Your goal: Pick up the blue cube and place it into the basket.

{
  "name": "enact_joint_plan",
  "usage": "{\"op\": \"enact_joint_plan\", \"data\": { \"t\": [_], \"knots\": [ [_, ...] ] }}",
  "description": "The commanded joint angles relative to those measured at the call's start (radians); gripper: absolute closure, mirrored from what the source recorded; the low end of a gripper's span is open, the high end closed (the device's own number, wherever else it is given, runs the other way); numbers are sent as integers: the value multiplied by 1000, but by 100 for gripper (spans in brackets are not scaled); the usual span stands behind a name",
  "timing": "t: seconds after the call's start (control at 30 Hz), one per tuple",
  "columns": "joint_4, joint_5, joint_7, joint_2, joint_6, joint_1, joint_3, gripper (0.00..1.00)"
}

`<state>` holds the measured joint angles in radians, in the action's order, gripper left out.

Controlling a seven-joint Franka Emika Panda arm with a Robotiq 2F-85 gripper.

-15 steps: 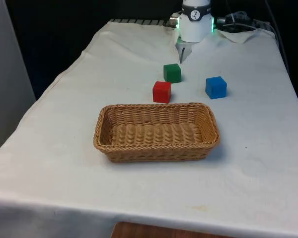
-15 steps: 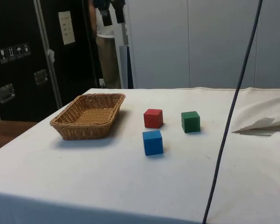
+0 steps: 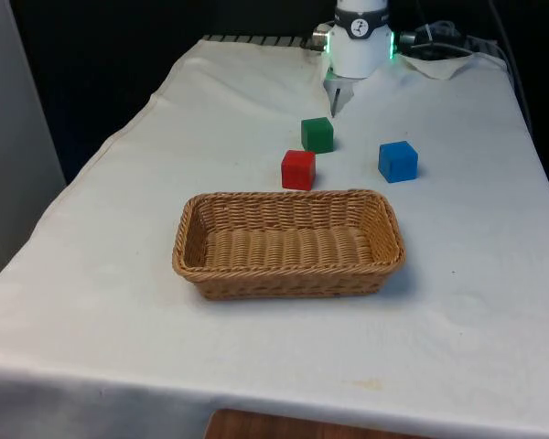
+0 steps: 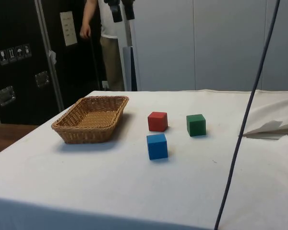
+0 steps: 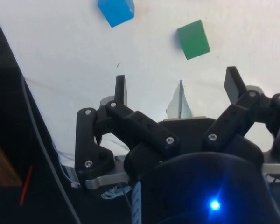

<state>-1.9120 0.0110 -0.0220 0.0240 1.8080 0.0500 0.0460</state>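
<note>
Here we are at the cloth-covered table (image 3: 476, 302), and the black two-finger gripper (image 5: 176, 84) hangs high above the robot's end of it, fingers spread wide apart with nothing between them. Nothing has been picked up yet.

The small blue cube (image 3: 398, 161) sits on the cloth towards the front view's right, well apart from the oblong woven wicker basket (image 3: 288, 243), which lies nearer the camera with nothing in it. From the side it stands alone (image 4: 157, 146), a little in front of the small red cube (image 4: 157, 121). The small green cube (image 3: 317, 134) sits just beyond the red one.

What could go wrong? I'd say the neighbours are the trap. In the wrist view the green cube (image 5: 193, 39) lies closer to the line between the fingers than the blue one (image 5: 115, 11), so a straight descent could land on the wrong block. A descent off-centre might also nudge the blue cube across the smooth cloth instead of trapping it. Later, a carry that is too low could clip the basket's rim.

Hard to make out: the blue cube is cut by the wrist picture's edge, so its full outline is lost there. A dark cable (image 4: 247, 115) crosses the side view. A person (image 4: 105, 43) stands behind the table, head out of shot.
</note>
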Motion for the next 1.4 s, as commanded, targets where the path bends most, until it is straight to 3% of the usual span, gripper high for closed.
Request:
{"op": "enact_joint_plan", "data": {
  "t": [0.0,0.4,1.37],
  "knots": [
    [-15,-4,1,16,15,2,-3,0],
    [-35,-5,-2,49,9,0,-24,0],
    [-108,-18,-15,99,88,2,-112,0]
  ]
}}
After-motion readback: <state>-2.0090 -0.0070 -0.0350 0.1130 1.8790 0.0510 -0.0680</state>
